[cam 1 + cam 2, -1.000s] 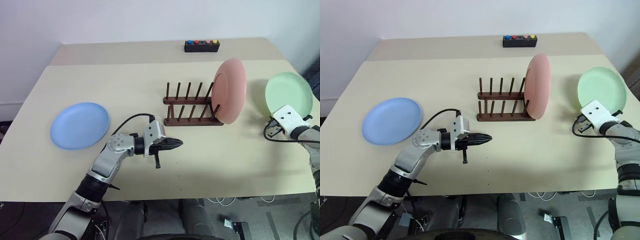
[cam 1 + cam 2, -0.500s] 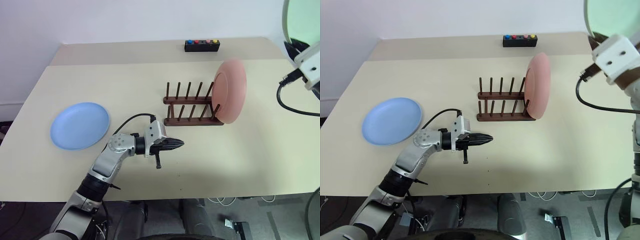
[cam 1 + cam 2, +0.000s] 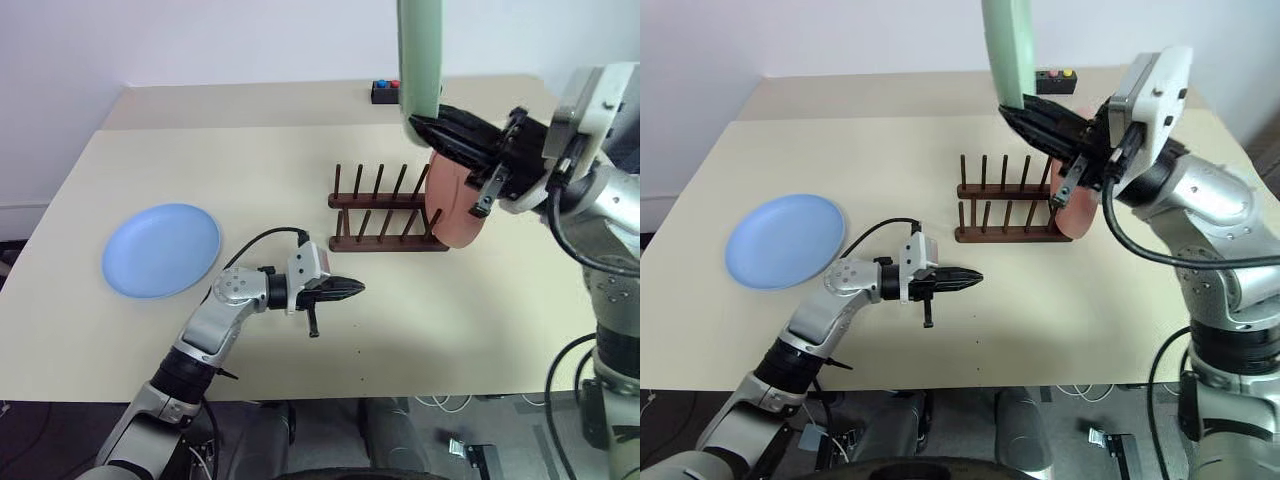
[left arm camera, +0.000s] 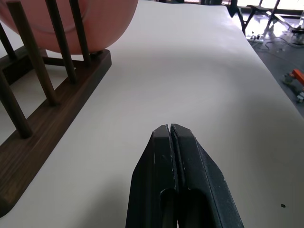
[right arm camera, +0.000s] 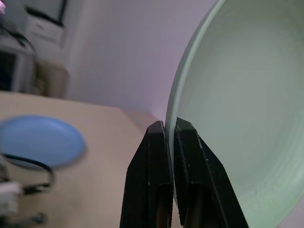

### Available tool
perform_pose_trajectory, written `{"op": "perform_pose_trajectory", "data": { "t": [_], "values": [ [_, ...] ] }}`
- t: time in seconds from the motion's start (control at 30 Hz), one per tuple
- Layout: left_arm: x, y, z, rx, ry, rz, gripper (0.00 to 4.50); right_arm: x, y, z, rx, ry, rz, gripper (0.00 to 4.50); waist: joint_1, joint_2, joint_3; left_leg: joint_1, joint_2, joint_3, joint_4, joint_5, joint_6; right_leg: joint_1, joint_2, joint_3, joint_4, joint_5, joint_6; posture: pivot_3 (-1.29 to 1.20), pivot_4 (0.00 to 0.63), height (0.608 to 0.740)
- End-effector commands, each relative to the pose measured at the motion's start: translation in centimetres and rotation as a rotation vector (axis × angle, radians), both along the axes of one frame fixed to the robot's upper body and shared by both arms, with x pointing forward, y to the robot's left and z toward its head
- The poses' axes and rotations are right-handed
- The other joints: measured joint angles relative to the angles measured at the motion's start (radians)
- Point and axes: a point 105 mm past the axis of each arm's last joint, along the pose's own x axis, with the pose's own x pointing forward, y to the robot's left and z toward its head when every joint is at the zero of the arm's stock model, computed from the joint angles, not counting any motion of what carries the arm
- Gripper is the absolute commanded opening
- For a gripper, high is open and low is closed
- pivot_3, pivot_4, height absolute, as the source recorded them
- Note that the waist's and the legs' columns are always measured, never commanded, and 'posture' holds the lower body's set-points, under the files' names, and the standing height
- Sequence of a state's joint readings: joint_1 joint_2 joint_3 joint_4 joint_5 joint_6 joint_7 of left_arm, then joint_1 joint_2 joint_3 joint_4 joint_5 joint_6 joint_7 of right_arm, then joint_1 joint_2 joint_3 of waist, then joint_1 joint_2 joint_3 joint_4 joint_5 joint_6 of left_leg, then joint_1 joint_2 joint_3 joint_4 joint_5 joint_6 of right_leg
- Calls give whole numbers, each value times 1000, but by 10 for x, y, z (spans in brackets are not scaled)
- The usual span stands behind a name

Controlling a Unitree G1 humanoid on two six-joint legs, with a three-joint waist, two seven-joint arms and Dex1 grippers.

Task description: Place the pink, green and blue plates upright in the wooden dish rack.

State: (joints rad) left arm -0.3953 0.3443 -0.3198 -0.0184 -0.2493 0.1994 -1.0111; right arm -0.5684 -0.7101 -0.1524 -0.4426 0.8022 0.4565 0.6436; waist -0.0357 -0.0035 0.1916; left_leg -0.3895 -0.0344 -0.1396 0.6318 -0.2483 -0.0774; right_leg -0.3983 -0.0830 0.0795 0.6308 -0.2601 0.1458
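One pale mint green plate (image 5: pixel 237 109) — matte, seemingly plain — edge-on, upright.

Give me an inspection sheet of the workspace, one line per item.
Surface: beige table, mostly bare.
Job's things: pink plate upright at the right end of the rack; green plate held edge-on above the rack; blue plate flat on the table's left.
Clutter: black button box at the far edge.
Claws: left claw shut, empty; right claw shut on the green plate's rim.
Cables: black cable on the left arm; another on the right.
Surroundings: white wall behind.
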Motion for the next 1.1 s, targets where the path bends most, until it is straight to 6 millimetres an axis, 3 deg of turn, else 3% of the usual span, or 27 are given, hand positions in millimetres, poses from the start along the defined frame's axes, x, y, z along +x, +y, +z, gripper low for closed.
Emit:
{"op": "perform_pose_trajectory", "data": {
  "t": [0.03, 0.3, 1.1],
  "values": [
    [-1, 3, 11, -25, -32, 12, 0, 5, -1, -2, 82, 90, 16, 10, 0, 0, 0, 0, 0, 0, 0, 0, 0, 0, 0, 0, 0, 0, 0, 0, 150, 740],
    [-1, 7, 11, -21, -30, 31, 0, 11, -8, -28, 177, 317, 79, 10, 1, 0, 0, -1, 0, 0, -1, 0, 0, -1, 0, 0, 0, 0, 0, 0, 150, 740],
    [-1, 4, 10, -25, -29, 19, 0, 20, -25, -46, 207, 417, 23, 10, 0, 0, 0, -1, 0, 0, -1, 0, 0, -1, 0, 0, 0, 0, 0, 0, 150, 740]
  ]
}}
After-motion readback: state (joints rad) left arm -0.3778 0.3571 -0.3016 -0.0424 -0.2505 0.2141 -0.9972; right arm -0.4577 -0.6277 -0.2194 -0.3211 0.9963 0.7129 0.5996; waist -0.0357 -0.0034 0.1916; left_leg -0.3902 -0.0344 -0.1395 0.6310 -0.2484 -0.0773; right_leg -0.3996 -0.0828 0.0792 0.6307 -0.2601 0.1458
